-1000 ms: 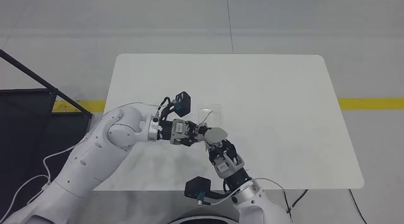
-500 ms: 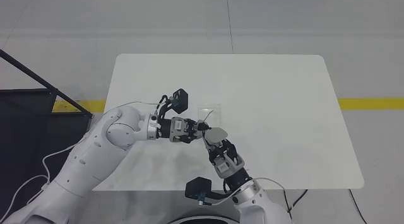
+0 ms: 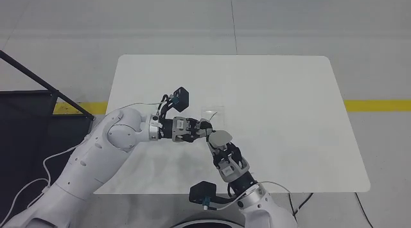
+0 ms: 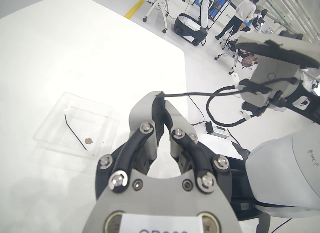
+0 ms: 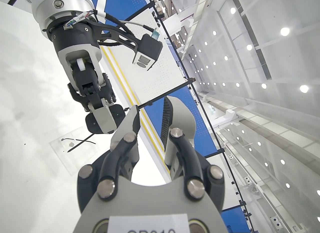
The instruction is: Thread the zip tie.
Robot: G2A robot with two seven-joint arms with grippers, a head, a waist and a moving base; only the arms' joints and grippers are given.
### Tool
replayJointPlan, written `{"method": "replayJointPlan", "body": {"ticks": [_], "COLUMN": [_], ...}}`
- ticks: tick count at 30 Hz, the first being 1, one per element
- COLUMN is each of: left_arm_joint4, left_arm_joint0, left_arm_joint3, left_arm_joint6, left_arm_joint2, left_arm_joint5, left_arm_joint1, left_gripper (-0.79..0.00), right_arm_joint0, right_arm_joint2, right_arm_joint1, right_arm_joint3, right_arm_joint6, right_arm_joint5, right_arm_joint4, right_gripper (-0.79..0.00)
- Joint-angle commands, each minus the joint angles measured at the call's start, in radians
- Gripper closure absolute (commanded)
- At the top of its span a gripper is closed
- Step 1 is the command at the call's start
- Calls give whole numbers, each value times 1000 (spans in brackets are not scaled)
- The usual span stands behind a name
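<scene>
My left gripper is shut on a thin black zip tie, pinched at its fingertips; the free length runs sideways toward the other arm. In the right wrist view the zip tie slants across the tip of one finger of my right gripper, whose jaws stand apart. The left gripper hangs just beyond it. In the top view, left gripper and right gripper meet tip to tip above the table's near middle.
A clear shallow tray lies on the white table just past the grippers. In this tray are a spare black tie and a small brown scrap. Bare table lies to the right and at the back.
The left wrist has turned a little and its gripper has edged toward the back. The right arm has hardly moved.
</scene>
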Motion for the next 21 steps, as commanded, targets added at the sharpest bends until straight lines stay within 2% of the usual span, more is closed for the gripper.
{"method": "replayJointPlan", "body": {"ticks": [1, 11, 21], "left_arm_joint4": [-3, -18, -13], "left_arm_joint0": [-1, -4, -3], "left_arm_joint3": [2, 13, 11], "left_arm_joint6": [0, 4, 5], "left_arm_joint2": [0, -5, -9], "left_arm_joint5": [3, 10, 5], "left_arm_joint1": [0, -2, -3], "left_gripper": [0, 0, 0], "right_arm_joint0": [0, 0, 8], "right_arm_joint2": [0, 2, 9], "right_arm_joint1": [0, 0, 4], "right_arm_joint3": [0, -1, -5], "right_arm_joint6": [0, 0, -8], "right_arm_joint5": [-3, -14, -98], "right_arm_joint4": [-2, -3, -13], "right_gripper": [-243, -246, -259]}}
